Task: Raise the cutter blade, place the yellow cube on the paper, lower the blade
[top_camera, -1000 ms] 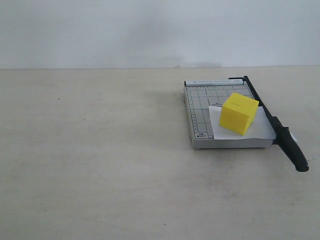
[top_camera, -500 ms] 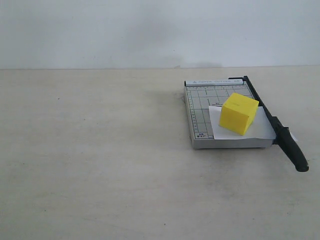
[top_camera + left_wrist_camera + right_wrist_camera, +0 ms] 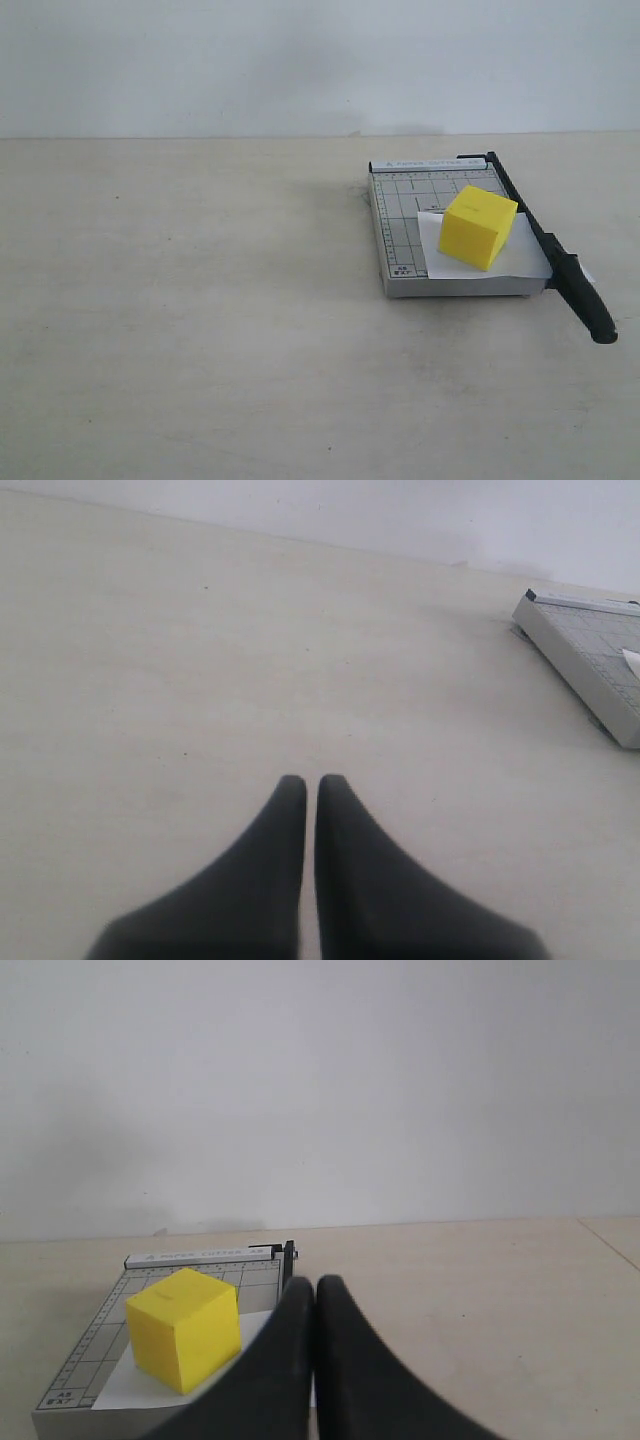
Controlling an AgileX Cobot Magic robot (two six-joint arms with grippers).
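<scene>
Nothing moved since the prior frame. The cube (image 3: 478,227) sits on the paper (image 3: 520,262), right of centre, pinning it to the base (image 3: 400,215). Blade (image 3: 548,245) is down. Left gripper (image 3: 311,780) and right gripper (image 3: 314,1282) are pressed together and empty. Task looks done.

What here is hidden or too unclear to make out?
- Right wrist view: the shut right pincer covers most of the cutter blade and part of the paper.
- Left wrist view: the frame edge cuts off the cutter base.
- Exterior view: the base's print is too small to read; the yellow cube hides the paper under it.
</scene>
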